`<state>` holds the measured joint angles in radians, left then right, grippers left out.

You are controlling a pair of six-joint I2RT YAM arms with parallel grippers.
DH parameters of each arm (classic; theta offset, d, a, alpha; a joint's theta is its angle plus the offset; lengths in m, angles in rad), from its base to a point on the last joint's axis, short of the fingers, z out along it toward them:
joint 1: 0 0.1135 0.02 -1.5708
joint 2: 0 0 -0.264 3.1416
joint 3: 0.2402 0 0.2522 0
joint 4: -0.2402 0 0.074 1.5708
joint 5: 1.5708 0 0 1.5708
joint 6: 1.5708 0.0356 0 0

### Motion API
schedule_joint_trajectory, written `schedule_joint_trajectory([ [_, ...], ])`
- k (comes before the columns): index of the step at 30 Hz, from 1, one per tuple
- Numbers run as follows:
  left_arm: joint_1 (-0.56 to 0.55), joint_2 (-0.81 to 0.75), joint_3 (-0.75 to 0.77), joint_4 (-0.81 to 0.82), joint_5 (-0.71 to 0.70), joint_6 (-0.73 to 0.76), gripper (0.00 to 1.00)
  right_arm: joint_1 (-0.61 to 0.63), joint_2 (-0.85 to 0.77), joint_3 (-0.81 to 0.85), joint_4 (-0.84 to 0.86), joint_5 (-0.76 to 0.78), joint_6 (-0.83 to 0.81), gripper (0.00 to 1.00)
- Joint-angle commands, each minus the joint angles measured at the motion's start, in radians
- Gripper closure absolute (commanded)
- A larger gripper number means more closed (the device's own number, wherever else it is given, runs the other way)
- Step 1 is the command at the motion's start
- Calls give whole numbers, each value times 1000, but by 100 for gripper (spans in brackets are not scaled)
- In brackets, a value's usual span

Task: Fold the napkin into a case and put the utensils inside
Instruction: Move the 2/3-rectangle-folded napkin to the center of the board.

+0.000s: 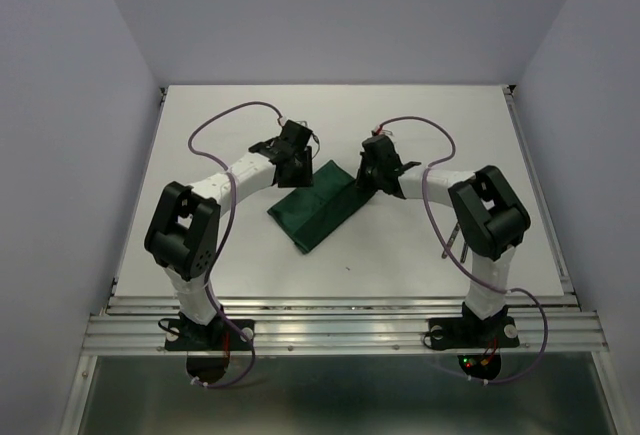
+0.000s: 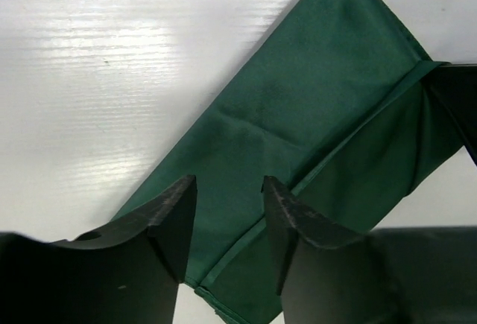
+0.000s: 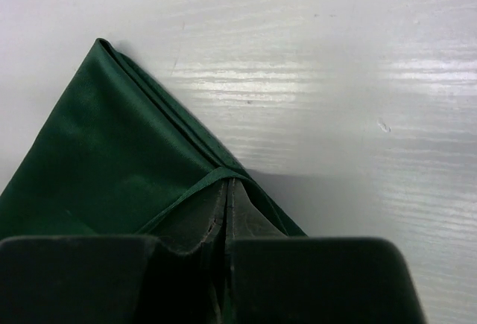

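From above, the napkin (image 1: pixel 315 207) is lying around the middle of the bench (image 1: pixel 400 115), folded into a long band. Its long axis is running diagonally, one end pointing toward the near left corner and the other toward the far right corner. The left gripper (image 1: pixel 296 161) is hovering at its far-left side, and the right gripper (image 1: pixel 380 177) is sitting at its far right end. Two slim grey pieces, probably the utensils (image 1: pixel 455 240), are showing near the right edge, partly hidden behind the right arm and well apart from the cloth.

In the left wrist view, the jaws are standing apart with nothing between them, hanging over the band beside a hemmed fold.

In the right wrist view, the fingers are pressing together, pinching a thin hemmed edge at the cloth's corner.

The bite is looking shallow, so the hem is at risk of slipping free. With the left side pinning nothing, any pull is likely dragging the whole band or opening its layers.
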<state>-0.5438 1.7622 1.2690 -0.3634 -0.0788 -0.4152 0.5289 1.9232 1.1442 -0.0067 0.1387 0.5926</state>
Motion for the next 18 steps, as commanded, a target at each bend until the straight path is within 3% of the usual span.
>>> schedule_joint_trajectory([
  [1,2,-23,-11,3,-85,-20,46,-10,23,43,8,-21,-36,99],
  [8,18,-4,-10,3,-128,-5,45,-10,39,28,10,-39,-13,99],
  [12,28,51,24,32,-107,21,39,-10,45,22,8,-51,-4,99],
  [15,33,94,65,66,-99,53,30,-10,45,22,8,-54,-5,99],
  [18,54,158,116,75,-46,73,29,-10,48,26,8,-59,-22,99],
])
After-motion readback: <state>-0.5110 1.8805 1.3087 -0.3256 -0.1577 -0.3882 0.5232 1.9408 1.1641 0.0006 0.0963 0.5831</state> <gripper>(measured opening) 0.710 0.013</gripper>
